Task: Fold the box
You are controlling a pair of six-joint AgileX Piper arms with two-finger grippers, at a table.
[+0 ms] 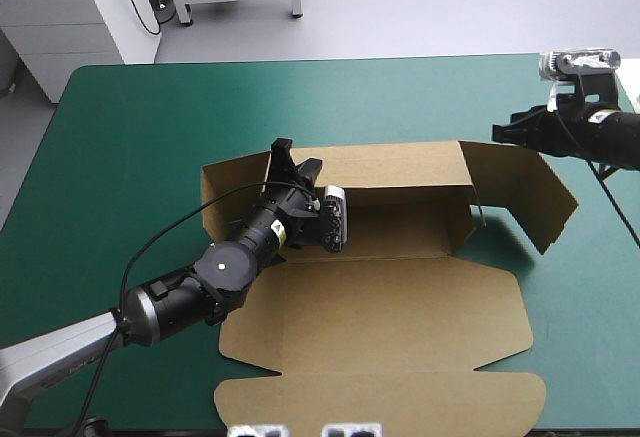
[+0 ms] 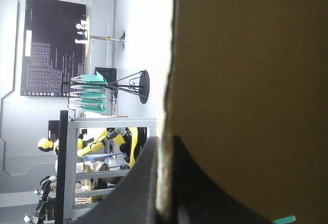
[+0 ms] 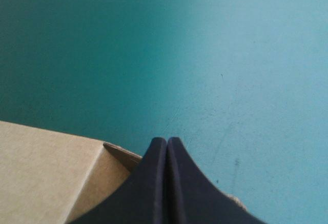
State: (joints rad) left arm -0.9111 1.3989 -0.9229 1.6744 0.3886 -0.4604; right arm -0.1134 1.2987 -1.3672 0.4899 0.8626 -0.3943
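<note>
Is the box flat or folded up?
Partly folded: the box has its far wall standing, pinched by the left gripper; its near half lies flat.

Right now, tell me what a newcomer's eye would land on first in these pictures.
The brown box sprawls half-folded across the middle of the teal-green table, its lid flat toward the near edge. The left gripper is shut on the box's far wall, left of its middle, while the right gripper hangs shut and empty by the box's raised right-end flap.
</note>
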